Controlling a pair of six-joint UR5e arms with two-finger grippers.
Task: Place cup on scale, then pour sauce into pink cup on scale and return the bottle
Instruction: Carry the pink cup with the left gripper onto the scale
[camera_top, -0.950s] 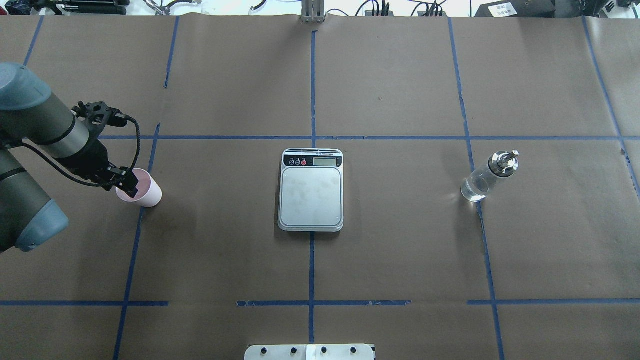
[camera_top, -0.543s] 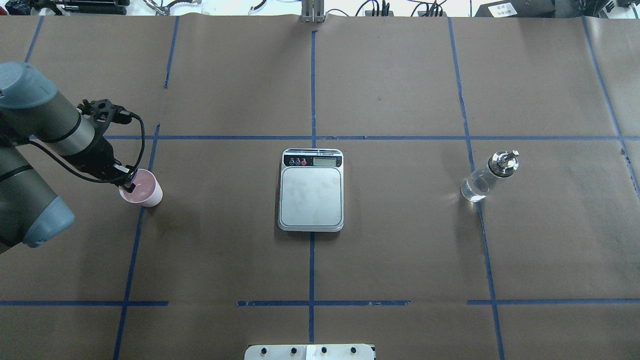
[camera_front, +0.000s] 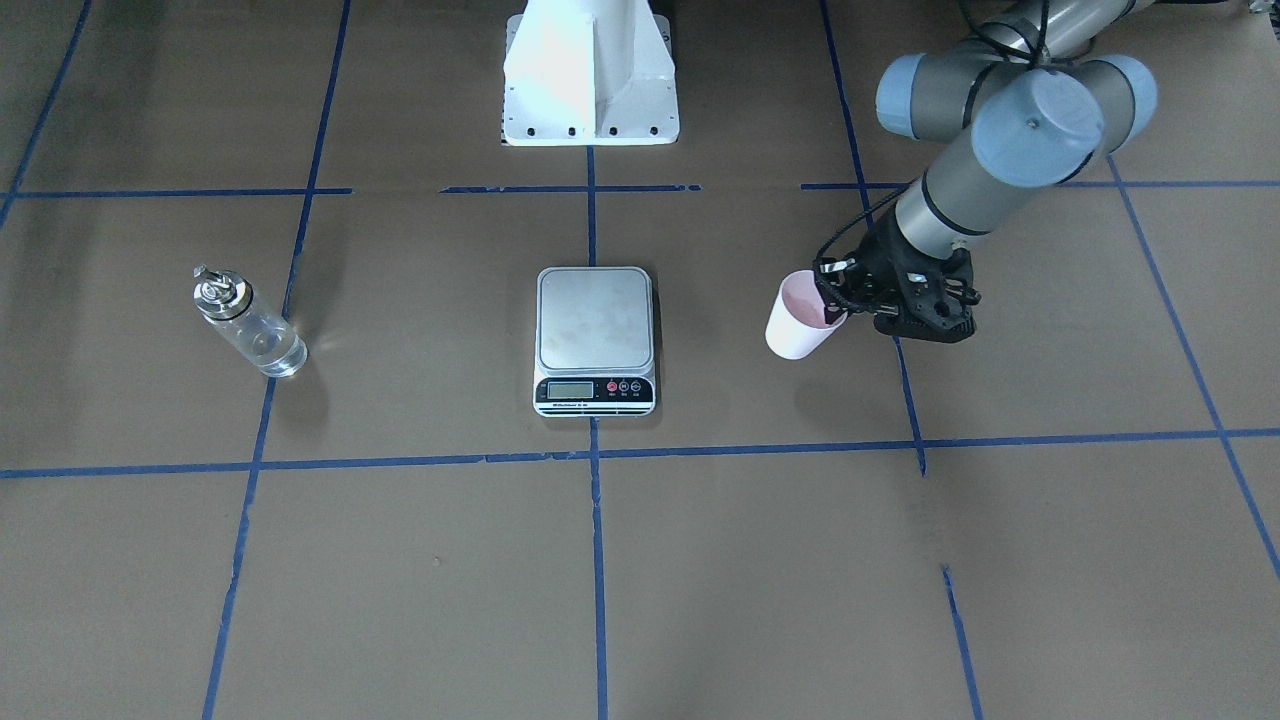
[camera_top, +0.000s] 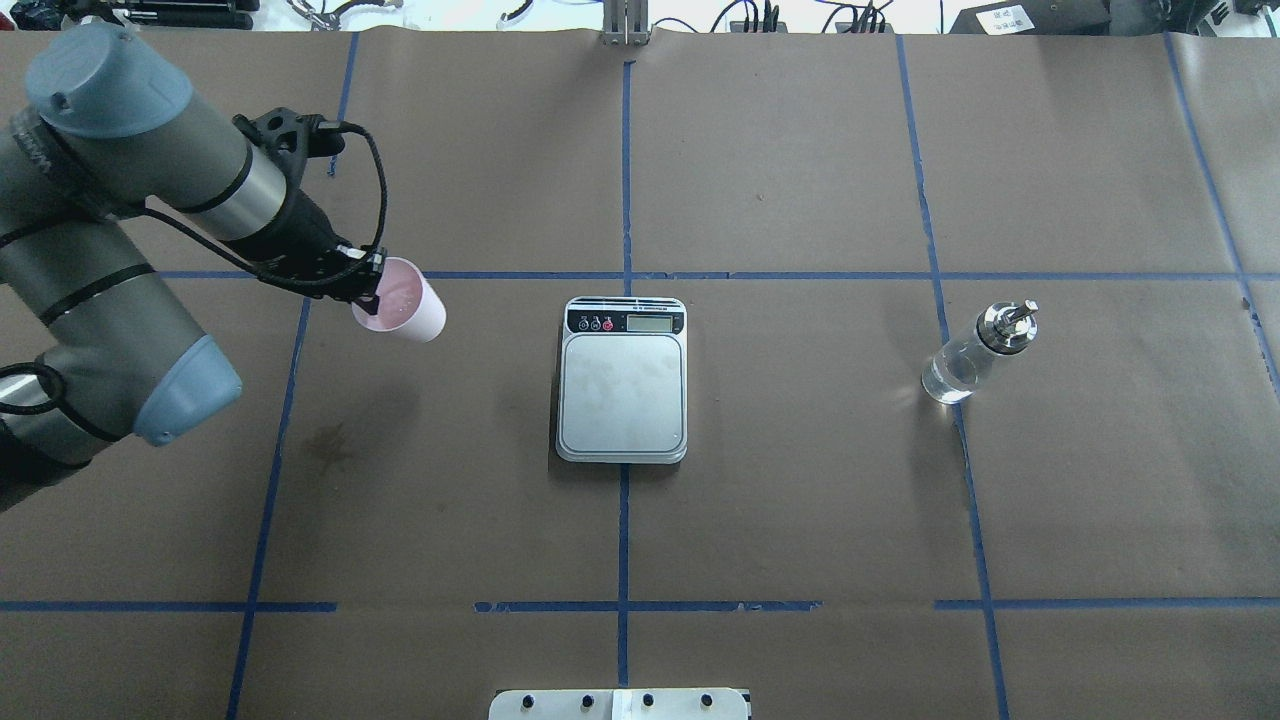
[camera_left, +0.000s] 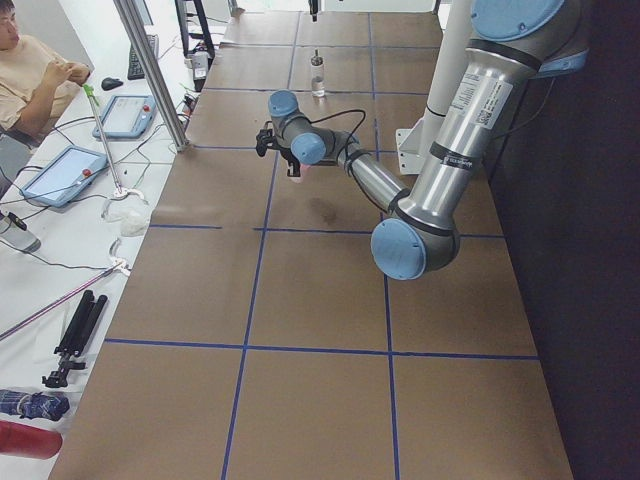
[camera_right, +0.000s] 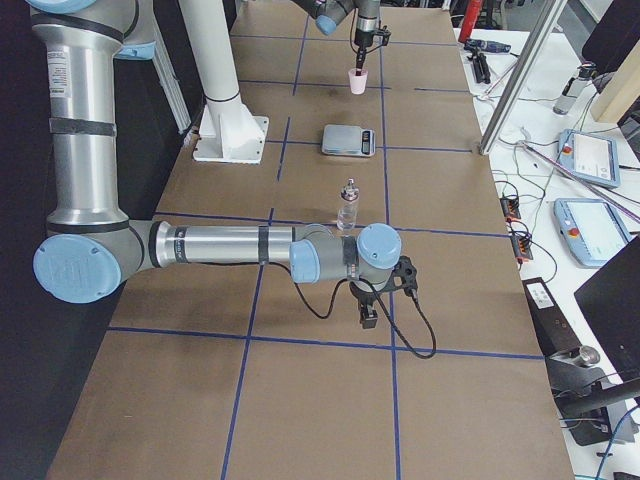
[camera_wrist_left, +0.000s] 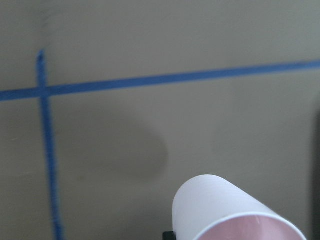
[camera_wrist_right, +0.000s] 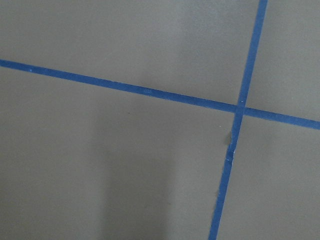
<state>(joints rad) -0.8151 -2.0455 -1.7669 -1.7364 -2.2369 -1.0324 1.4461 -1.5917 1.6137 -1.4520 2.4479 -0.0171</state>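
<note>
One pale pink cup (camera_top: 410, 318), one digital kitchen scale (camera_top: 622, 395) and one glass bottle (camera_top: 962, 362) are before you at the brown counter (camera_top: 800, 500). You will find the cup lifted off the counter, mouth up. The left fingers (camera_top: 366, 291) are clamped on its rim, one inside and one outside. It hangs on the robot's left of the scale, apart from it, and its inside shows only pink. The bottle stands upright well to the scale's other side, metal cap on, with clear sauce (camera_top: 945, 380) faint in its lower part. Whether the right fingers (camera_right: 367, 316) are apart or together, you cannot tell.
</note>
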